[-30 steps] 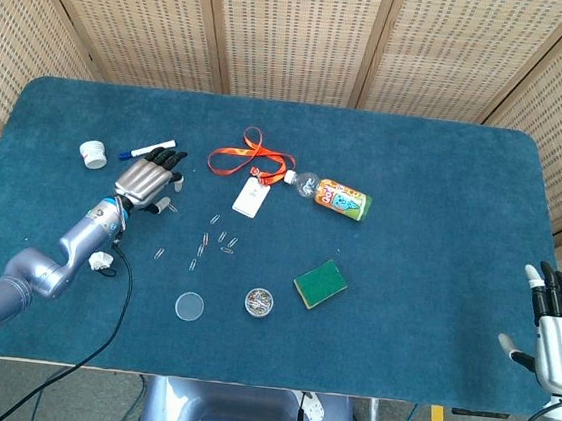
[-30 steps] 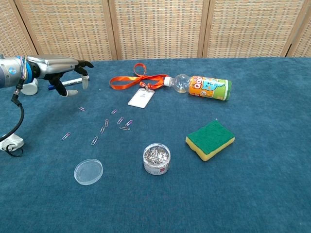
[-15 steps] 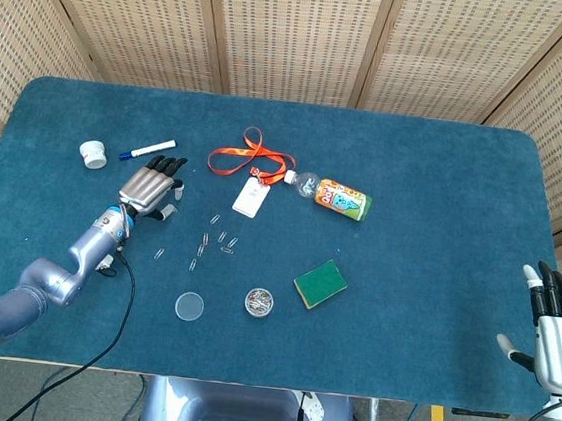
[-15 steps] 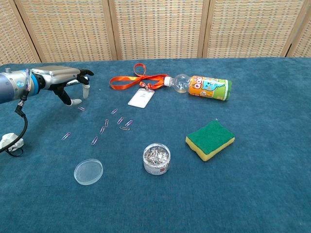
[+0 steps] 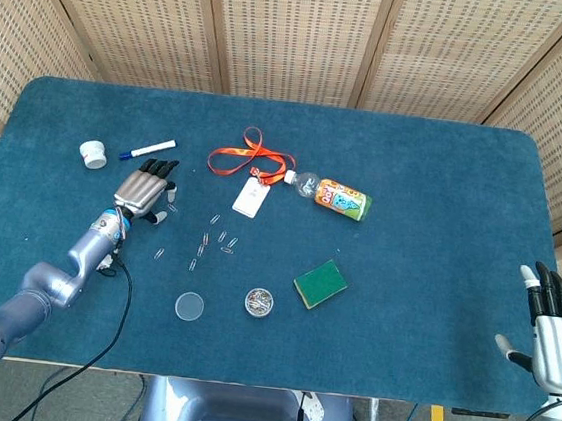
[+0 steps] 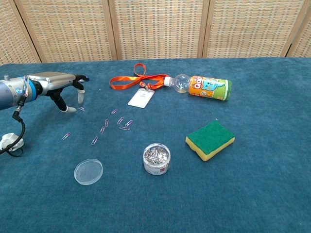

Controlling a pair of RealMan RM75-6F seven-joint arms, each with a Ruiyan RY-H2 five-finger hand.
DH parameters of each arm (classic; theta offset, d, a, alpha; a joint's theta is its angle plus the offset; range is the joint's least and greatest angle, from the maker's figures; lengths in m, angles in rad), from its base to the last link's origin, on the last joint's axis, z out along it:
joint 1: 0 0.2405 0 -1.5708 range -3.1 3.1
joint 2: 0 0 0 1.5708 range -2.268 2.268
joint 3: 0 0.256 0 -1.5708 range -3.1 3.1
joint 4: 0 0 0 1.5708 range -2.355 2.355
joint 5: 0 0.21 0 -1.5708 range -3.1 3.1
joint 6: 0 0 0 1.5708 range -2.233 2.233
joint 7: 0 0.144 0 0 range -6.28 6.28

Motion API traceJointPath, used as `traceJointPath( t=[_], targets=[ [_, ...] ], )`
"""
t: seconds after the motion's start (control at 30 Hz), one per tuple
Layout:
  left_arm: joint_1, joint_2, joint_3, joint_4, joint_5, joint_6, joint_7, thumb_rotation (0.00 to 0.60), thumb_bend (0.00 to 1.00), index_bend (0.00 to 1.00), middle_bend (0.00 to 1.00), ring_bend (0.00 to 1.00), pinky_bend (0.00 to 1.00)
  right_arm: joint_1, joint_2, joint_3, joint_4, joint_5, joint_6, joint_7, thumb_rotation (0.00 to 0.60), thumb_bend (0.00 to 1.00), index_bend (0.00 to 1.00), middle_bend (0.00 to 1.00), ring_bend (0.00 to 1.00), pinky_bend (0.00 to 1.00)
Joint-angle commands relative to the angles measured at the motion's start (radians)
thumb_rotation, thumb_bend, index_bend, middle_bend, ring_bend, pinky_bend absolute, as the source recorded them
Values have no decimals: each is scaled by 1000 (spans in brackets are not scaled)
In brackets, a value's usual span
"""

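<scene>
Several paper clips point(image 6: 112, 124) are still lying loose on the counter point(image 6: 272, 194) beside their open tub point(image 6: 156, 158); left robot hand point(image 6: 63, 87) is hovering empty-fingered over one clip point(image 6: 81, 108), right robot hand point(image 5: 559, 340) idling released.

I see the left robot hand point(image 5: 143, 188) at the left of the tabletop point(image 5: 434, 186), low over it, with the nearest paper clip point(image 6: 81, 108) just beside its fingertips. Above it in the head view lie the marker point(image 5: 148, 148) and, further left, the small cap point(image 5: 93, 155). More paper clips point(image 5: 214, 238) are scattered right of the hand, toward the frame's middle. Behind them lies the lanyard with its badge point(image 5: 250, 195), and right of that the bottle point(image 5: 333, 195) on its side. Nearer the front edge sit the loose lid point(image 5: 188, 306), the clip jar point(image 5: 259, 302) right of it, then the sponge point(image 5: 320, 283). My right robot hand point(image 5: 557, 340) sits at the lower right corner, off the tabletop.
</scene>
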Motion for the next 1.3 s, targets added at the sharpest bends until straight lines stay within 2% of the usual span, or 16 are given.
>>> traceJointPath(
  t=[0.03,0.57,1.07,1.3],
  targets=[
    [-4,-18,7,27,6,-8,-18,600,304,481,0,0,0,1,-1,-1,1,1,-2,-1,600,0,0,0,0,0],
    [-29,-48,19,77,23,-26,-47,600,307,481,0,0,0,4,-1,0,4,10,-10,0,600,0,0,0,0,0],
    [-43,-47,25,80,25,-55,-29,600,321,505,0,0,0,7,-1,-3,4,12,-18,0,600,0,0,0,0,0],
    [-47,-49,23,85,19,-66,-16,600,365,509,0,0,0,7,1,-4,2,9,-17,5,600,0,0,0,0,0]
  ],
)
